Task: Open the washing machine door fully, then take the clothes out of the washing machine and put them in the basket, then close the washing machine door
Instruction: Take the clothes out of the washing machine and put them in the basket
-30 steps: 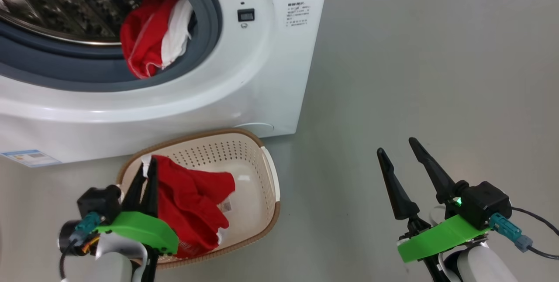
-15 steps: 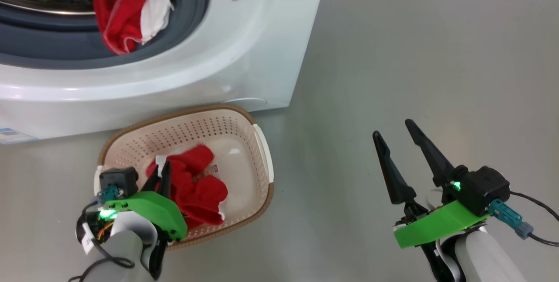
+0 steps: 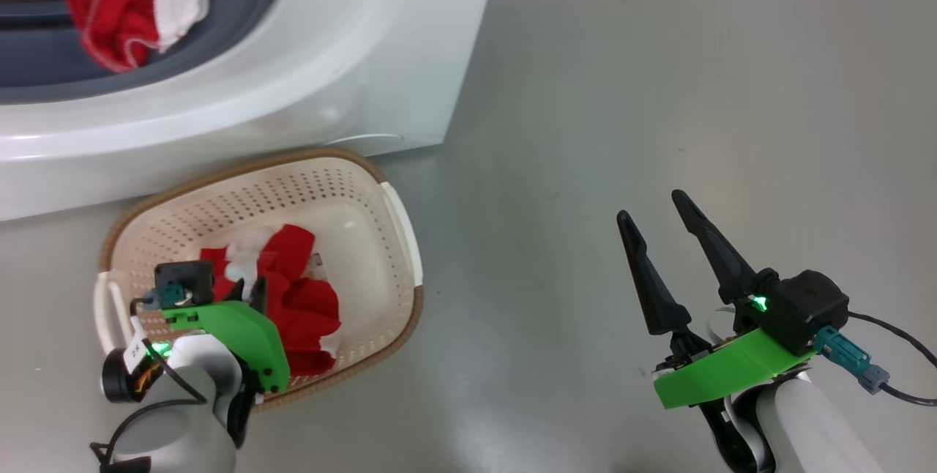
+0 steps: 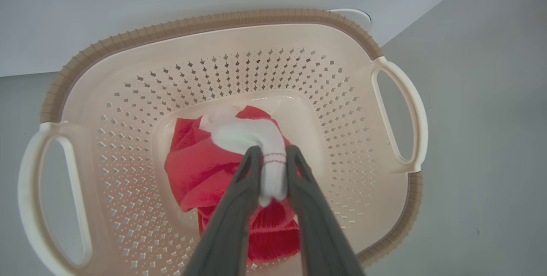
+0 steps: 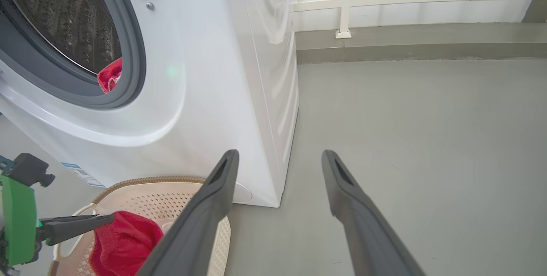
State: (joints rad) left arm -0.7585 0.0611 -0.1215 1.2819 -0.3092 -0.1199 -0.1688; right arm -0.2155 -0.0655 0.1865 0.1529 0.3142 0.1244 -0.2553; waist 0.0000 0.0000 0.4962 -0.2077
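On my left gripper (image 4: 273, 151), the two fingers flank the white trim of a red garment (image 4: 192, 173) and touch it on both sides; I cannot tell whether they are pinching it or have gone slack. The garment is bunched on the floor of the basket (image 4: 213, 17), which stands just in front of the washing machine (image 3: 329, 56). My right gripper (image 3: 650, 207) hangs wide open and empty over the bare floor (image 3: 585, 92), well apart from the basket. The machine's mouth is uncovered, so I take the door as open. A second garment (image 3: 110, 12), red and white, hangs over the grey gasket. I judge that this one is left to move, and then the door to close.
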